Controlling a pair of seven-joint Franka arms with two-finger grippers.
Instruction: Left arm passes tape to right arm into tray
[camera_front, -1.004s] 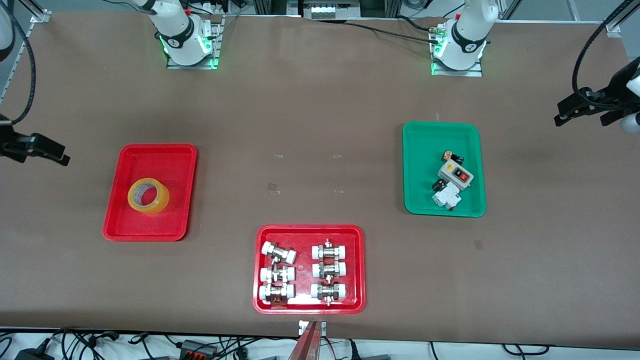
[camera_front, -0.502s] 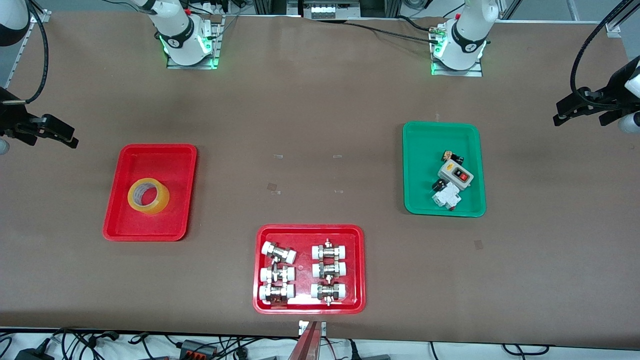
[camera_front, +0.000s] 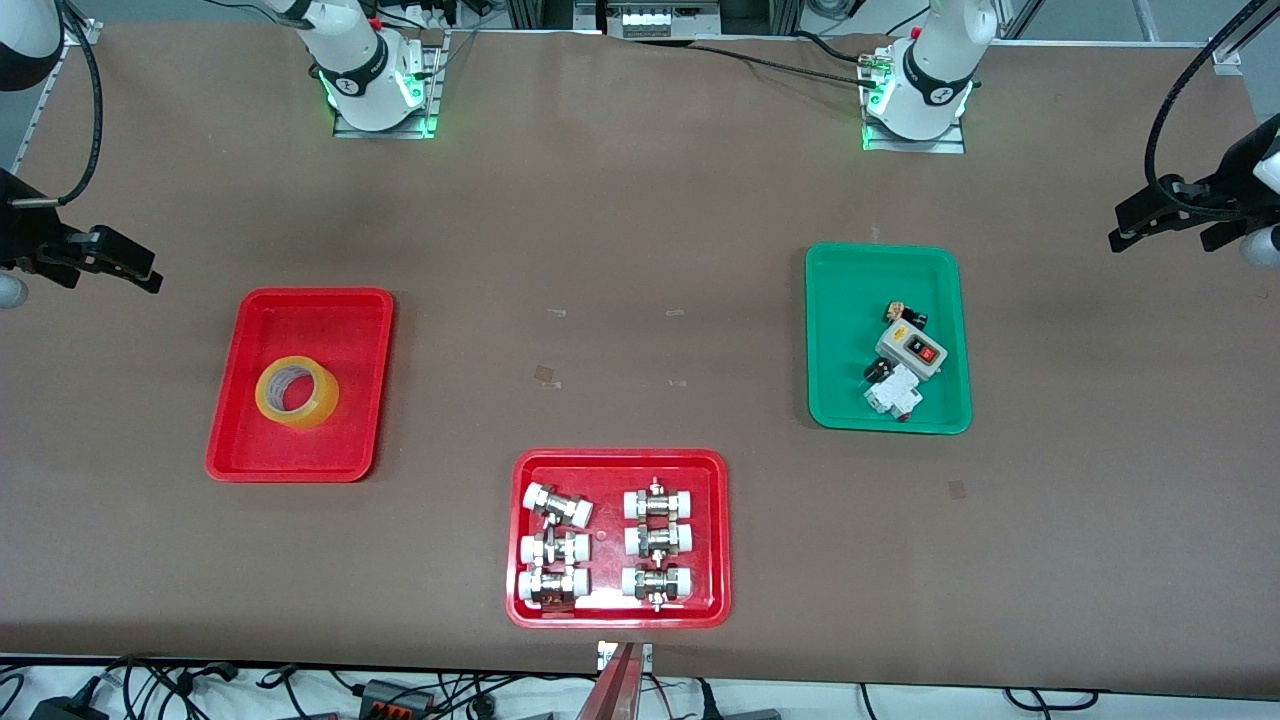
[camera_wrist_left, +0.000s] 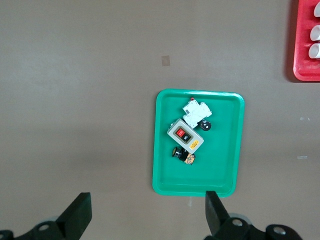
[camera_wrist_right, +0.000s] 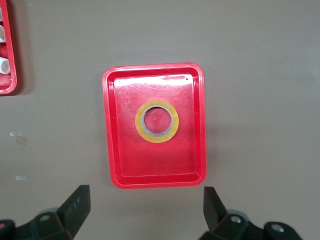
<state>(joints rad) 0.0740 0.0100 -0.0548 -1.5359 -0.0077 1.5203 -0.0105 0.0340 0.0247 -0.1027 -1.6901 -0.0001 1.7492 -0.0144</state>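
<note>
Now the tape (camera_front: 297, 392) lies in the red tray (camera_front: 362, 320), while the right end effector (camera_front: 95, 262), fingers spread and empty, has lifted clear toward the table (camera_front: 640, 200) edge; the left end effector (camera_front: 1165, 222) waits likewise released, suggesting the task is done.

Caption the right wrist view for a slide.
Open right gripper above the red tray, with the yellow tape lying flat inside it.

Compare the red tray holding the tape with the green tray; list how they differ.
The red tray is red and sits toward the right arm's end of the table; the green tray is green and sits toward the left arm's end. The red tray holds one thing, the yellow tape, lying flat; the green tray holds several small electrical parts clustered together. Both are shallow rectangles with rounded corners and raised rims.
</note>
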